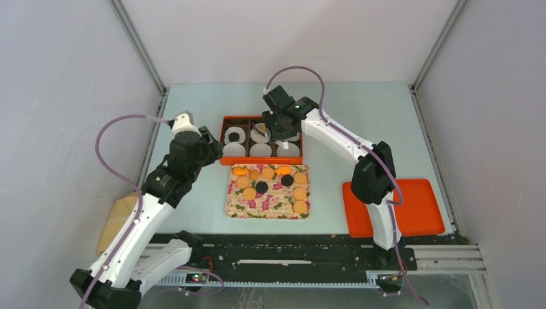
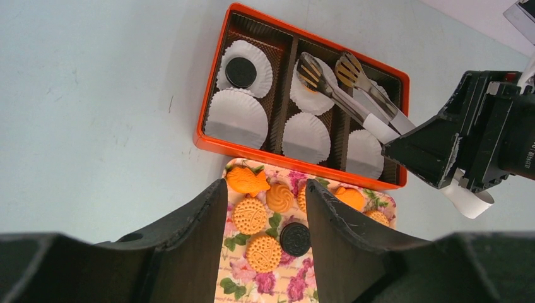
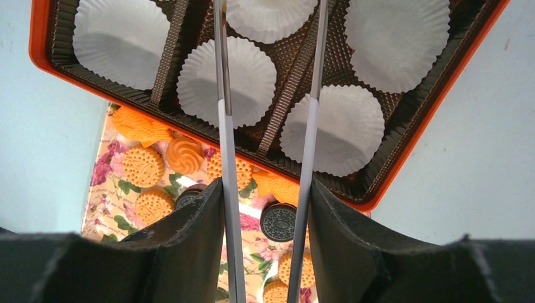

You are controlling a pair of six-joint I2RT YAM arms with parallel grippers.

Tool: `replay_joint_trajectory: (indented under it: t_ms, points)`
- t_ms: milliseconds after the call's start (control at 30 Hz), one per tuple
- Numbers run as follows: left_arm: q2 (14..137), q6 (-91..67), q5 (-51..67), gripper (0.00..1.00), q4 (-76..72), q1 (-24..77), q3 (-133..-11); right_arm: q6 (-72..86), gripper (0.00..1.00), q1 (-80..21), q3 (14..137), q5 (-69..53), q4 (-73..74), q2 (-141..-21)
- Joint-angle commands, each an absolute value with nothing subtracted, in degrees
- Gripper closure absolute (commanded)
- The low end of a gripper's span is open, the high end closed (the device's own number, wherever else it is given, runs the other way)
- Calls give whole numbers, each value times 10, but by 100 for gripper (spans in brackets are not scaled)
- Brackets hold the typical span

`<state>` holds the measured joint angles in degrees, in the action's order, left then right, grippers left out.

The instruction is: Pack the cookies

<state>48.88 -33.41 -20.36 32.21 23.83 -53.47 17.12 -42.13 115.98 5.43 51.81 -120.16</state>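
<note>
The cookies (image 1: 267, 187), golden-orange discs and a few black ones, lie on a floral tray (image 1: 238, 209). They also show in the left wrist view (image 2: 250, 214) and the right wrist view (image 3: 143, 166). An orange box (image 1: 257, 161) behind the tray holds white paper cups; one black cookie (image 2: 241, 72) sits in the back left cup. My right gripper (image 1: 278, 129) is open, with metal tongs (image 2: 344, 95) between its fingers, above the box. The tong arms (image 3: 222, 95) are apart, and their tips hang over the middle column. My left gripper (image 2: 265, 189) is open and empty over the tray's back left corner.
A flat orange lid (image 1: 412, 206) lies at the right near the table's front edge. A brown pad (image 1: 116, 219) lies off the table's left edge. The box (image 3: 404, 145) touches the tray's far side.
</note>
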Motion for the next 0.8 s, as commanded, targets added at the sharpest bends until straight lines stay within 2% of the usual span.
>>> replay_joint_trajectory:
  t_ms: [0, 167, 400, 767]
  points:
    - [489, -323, -189, 46, 302, 232, -553, 159, 45, -425, 1177, 51, 504, -1183]
    - [480, -323, -182, 46, 301, 232, -551, 169, 47, -430, 1166, 61, 506, -1160]
    - [473, -324, -185, 46, 301, 231, -557, 169, 48, -493, 1094, 138, 508, -1030]
    - [473, -340, -174, 46, 301, 230, -541, 269, 48, -655, 842, 184, 535, -834]
